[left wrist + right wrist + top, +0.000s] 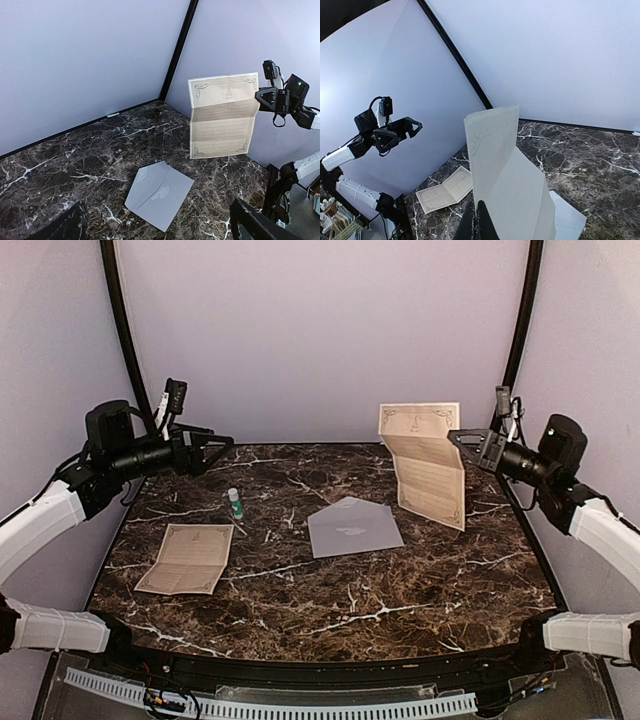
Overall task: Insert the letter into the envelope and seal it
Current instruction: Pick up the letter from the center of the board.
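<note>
Holding the letter (pixel 428 465) up in the air by one edge, the right claw (pixel 455 437) is pinched tight on it, over the back right of the table (pixel 400 610). The letter hangs down, long and bent. The envelope (pixel 353 528) lies flat near the middle of the table, below this claw and to its left. Its long side runs left to right, and its pointed flap aims at the back wall. The left claw (pixel 222 450) is wide open with nothing in it, and farther from the envelope. I think the letter must come down and left, to the flap side.
</note>
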Available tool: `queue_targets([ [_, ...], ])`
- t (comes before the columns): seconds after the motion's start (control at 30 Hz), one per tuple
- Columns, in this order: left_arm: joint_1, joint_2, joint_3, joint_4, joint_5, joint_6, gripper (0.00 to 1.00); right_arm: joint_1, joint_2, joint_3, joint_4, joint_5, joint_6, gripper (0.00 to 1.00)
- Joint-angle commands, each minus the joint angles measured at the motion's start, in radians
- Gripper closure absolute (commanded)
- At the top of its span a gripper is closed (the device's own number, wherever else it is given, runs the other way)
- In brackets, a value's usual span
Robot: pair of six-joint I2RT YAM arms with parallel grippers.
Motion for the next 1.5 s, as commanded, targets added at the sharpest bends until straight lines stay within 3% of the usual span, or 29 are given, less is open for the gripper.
queue_targets([
  [0.0,-0.025,0.022,0.044,0.072,0.139,0.006,0.03,0.147,0.101,0.095,0.072,0.04,-0.018,1.0],
  [0.47,-0.113,0.069,-0.055,0.273,0.195,-0.079,0.01,0.465,0.396,0.436,0.182,0.006,-0.058,1.0],
  [0.8,-0.136,0.106,-0.104,0.339,0.167,-0.123,0.01,0.531,0.425,0.485,0.252,-0.034,-0.038,1.0],
  [1.1,-0.18,0.138,-0.115,0.399,0.25,-0.142,0.01,0.538,0.42,0.467,0.299,-0.028,-0.019,1.0],
  [1.47,-0.187,0.141,-0.119,0.443,0.292,-0.165,0.42,0.538,0.404,0.452,0.258,0.01,-0.053,1.0],
])
